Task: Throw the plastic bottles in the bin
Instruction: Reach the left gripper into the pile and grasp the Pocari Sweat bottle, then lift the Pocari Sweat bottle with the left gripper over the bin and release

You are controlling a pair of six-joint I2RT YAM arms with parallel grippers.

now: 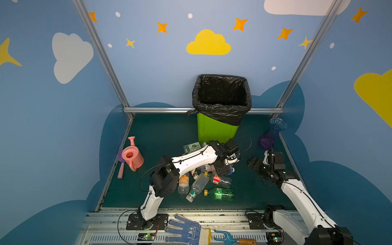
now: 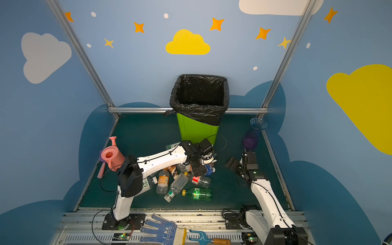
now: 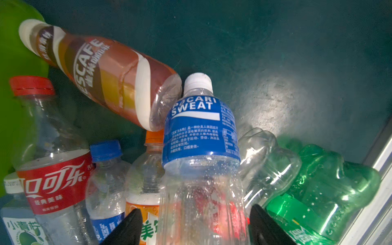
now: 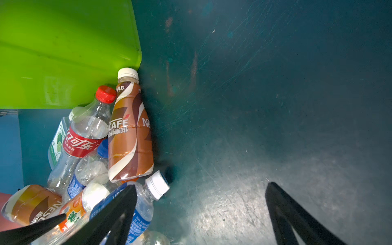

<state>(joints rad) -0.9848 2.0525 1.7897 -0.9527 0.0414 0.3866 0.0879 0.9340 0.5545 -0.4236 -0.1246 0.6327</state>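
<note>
Left tool [image 3: 195,209] stands with its jaws apart on either side of the clear lower body of a blue-labelled bottle [image 3: 201,131]. A gap shows on one side, so nothing is clamped yet. The right tool [image 4: 200,185] hangs wide apart and empty over bare counter [image 4: 275,106] just beside the heap, probably parked there to stay out of the working arm's way. The bin [image 1: 216,129] stands upright toward the back of the counter, its black-lined mouth open and high, so each bottle will need a tall lift. The plastic bottles [image 1: 199,184] lie heaped at its foot, which keeps the carry short. The blue-labelled one rides on top, white cap [image 3: 198,81] pointing away from the wrist. It was likely chosen because nothing pins it down.
</note>
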